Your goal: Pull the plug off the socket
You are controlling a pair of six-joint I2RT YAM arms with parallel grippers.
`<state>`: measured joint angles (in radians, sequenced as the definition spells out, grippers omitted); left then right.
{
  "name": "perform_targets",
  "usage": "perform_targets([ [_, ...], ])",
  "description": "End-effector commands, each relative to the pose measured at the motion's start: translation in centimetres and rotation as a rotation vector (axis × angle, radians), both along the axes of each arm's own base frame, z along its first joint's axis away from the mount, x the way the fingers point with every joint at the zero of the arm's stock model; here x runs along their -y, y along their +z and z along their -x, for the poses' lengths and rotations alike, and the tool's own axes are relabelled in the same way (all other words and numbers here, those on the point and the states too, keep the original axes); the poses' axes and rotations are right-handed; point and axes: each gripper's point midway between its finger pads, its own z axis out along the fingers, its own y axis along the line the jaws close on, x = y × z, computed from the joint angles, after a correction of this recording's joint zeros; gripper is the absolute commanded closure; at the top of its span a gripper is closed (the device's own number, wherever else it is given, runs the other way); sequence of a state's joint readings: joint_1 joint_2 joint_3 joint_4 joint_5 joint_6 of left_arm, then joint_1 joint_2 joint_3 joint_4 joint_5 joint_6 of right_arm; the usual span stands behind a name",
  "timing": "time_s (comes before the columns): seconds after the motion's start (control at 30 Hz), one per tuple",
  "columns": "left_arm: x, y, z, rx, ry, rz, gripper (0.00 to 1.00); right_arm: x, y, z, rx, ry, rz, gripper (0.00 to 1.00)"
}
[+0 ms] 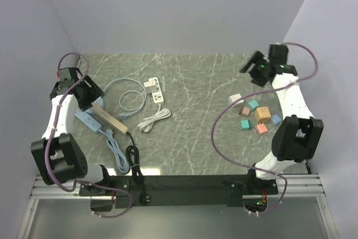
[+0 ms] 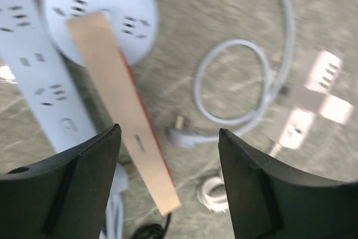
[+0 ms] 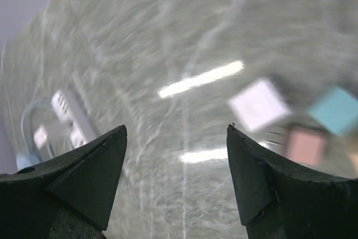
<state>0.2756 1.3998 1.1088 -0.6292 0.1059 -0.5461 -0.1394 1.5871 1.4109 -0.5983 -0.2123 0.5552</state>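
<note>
Lying loose, one plug (image 2: 182, 135), beside one tan strip (image 2: 117, 104), seven blocks (image 1: 263, 115)

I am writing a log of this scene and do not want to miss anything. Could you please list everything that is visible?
pale blue strip: one, left side of table
tan strip: one, lying beside the blue one
white strip: one, nearer the centre
round socket hub: one, pale blue, far left
loose plug: one, pale, on the table by the tan strip
cables: pale blue loop, white coil, black cable
small blocks: about seven, mixed colours, right side
table: one, grey marble
left end effector: black, open, empty
right end effector: black, open, empty
</note>
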Motion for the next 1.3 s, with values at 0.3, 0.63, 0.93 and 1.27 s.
perform_targets([
  [0.3,9.0,4.2,0.5,0.188,-0.286,0.179,0.21,-24.1,-2.6,2.2,-0.026,0.693,0.105,0.21],
  [0.63,11.3,3.5,3.1,0.196,-0.318,0.212,0.19,-35.8,-5.3,2.4,0.037,0.751,0.244,0.21],
  [0.93,11.9,4.5,5.6,0.237,-0.327,0.224,0.17,-40.1,-9.1,0.6,0.074,0.668,0.363,0.18],
  [1.27,12.2,2.6,7.4,0.200,-0.340,0.232,0.16,-42.4,-13.5,-0.3,0.033,0.702,0.422,0.17],
])
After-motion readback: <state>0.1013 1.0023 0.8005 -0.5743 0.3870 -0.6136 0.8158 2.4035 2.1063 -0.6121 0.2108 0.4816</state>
